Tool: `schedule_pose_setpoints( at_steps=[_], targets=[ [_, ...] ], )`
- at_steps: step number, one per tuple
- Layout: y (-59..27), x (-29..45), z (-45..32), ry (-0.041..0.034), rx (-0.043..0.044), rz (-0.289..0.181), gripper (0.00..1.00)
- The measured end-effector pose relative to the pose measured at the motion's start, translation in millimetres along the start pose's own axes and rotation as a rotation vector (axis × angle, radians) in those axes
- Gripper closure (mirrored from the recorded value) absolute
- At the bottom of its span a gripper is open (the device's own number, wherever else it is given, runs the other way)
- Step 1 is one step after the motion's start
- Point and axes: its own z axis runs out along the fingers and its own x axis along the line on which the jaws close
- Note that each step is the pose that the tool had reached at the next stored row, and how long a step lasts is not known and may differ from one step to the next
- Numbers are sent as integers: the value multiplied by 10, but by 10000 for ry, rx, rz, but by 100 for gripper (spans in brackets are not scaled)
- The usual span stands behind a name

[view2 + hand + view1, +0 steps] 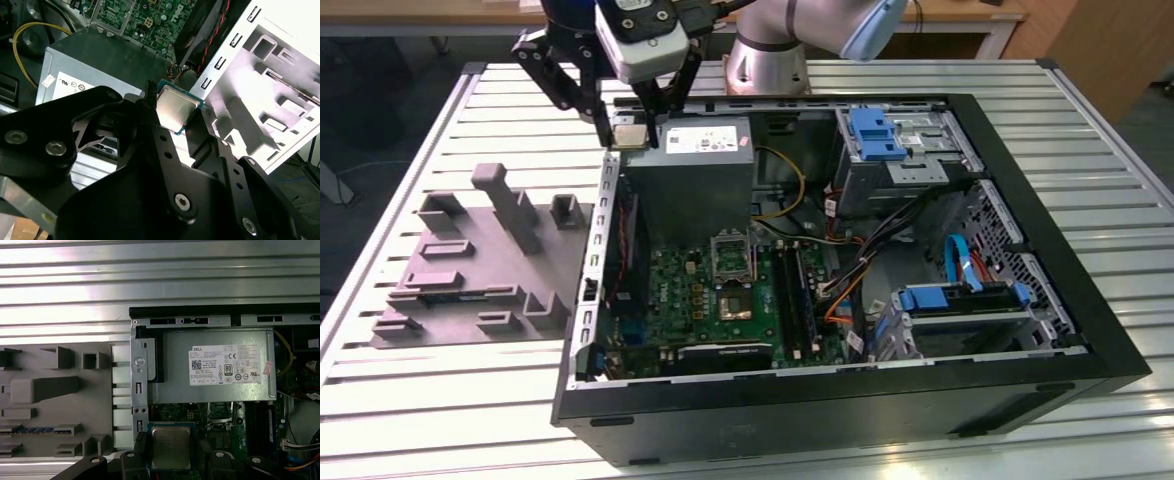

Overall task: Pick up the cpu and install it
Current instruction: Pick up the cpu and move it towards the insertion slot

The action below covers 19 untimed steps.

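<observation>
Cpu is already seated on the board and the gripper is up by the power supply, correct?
Not seated. The cpu is clamped in the gripper, off the board, as the second wrist view shows. The gripper is indeed up by the power supply.

Quick count: one cpu (630, 137), one gripper (630, 132), one open PC case (854, 405). Inside it there's one green motherboard (680, 290) with one black socket (732, 255), one grey power supply box (707, 170), and two blue drive brackets (878, 135) (958, 298), one far, one near. On the exterior view's left, one grey parts tray (454, 290).
</observation>
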Motion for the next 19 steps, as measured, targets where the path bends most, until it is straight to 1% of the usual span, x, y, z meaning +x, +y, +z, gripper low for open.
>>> schedule_pose_setpoints(
  at_steps=[6, 11, 14, 19],
  targets=[
    [-40, -1, -2, 0, -1, 0, 53],
    [-44, -18, -2, 0, 0, -1, 53],
    [-42, -56, -2, -1, -1, 1, 53],
    [-38, -151, -4, 0, 0, 0, 53]
  ],
)
